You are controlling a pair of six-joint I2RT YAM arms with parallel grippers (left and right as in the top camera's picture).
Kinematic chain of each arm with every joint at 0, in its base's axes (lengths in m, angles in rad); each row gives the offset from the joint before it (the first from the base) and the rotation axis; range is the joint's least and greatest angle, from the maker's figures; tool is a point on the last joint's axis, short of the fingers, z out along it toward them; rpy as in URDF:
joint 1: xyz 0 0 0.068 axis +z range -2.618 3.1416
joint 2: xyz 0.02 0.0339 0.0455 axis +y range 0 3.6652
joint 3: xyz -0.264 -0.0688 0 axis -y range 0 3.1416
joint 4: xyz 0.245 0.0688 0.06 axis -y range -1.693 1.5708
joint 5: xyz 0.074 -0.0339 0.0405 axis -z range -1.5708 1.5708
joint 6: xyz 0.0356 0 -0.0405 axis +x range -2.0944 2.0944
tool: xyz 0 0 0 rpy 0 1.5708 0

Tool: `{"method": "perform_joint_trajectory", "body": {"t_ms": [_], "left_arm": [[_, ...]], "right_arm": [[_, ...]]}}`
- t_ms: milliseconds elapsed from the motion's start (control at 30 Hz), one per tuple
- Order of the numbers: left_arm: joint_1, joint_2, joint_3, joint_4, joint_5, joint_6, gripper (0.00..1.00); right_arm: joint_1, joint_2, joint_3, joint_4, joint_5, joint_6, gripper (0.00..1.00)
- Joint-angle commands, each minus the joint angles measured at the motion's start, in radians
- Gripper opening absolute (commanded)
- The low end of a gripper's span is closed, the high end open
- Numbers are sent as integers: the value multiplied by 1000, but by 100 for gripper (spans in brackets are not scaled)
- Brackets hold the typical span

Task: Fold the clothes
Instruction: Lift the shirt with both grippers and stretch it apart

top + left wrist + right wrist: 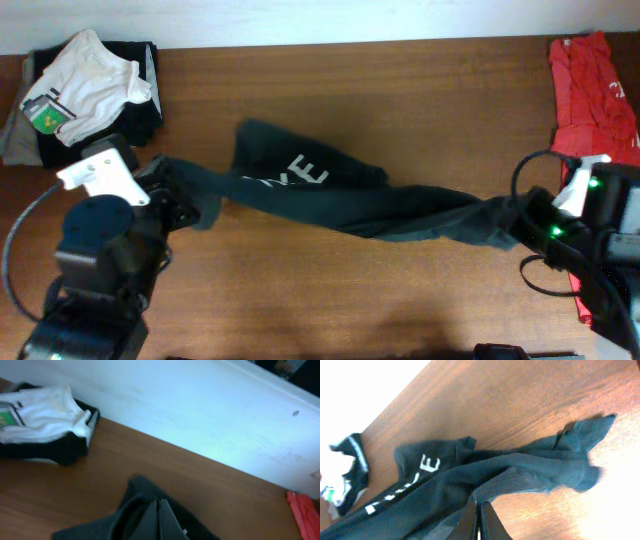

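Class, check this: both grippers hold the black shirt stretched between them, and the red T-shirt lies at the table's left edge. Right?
No. The overhead view shows the red T-shirt at the right edge. The left gripper and right gripper do hold the black shirt stretched between them.

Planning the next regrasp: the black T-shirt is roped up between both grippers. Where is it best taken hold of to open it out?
On the black T-shirt, probably pinch the loose corner by the white lettering, coming from the table's far side. That flap lies slack, with a free edge; the rest is twisted taut between the left gripper and right gripper.
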Motion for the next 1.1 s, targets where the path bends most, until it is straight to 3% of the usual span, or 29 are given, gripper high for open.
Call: {"method": "perform_joint_trajectory", "body": {"t_ms": [0,200,500,800,967,1067], "left_arm": [[2,-10,150,-55,-87,62,1],[2,-4,353,-119,-128,103,1],[2,308,372,-116,-254,122,1],[2,169,553,-230,-254,149,1],[2,143,759,-373,-165,159,1],[2,181,891,-372,-155,186,1]], "right_arm": [[7,-7,154,-54,39,-39,4],[6,23,451,-84,142,-67,4],[6,263,467,-40,219,-69,4],[6,131,477,-47,220,-71,4],[6,104,648,-146,209,-76,4],[6,115,800,-154,216,-75,4]]}}
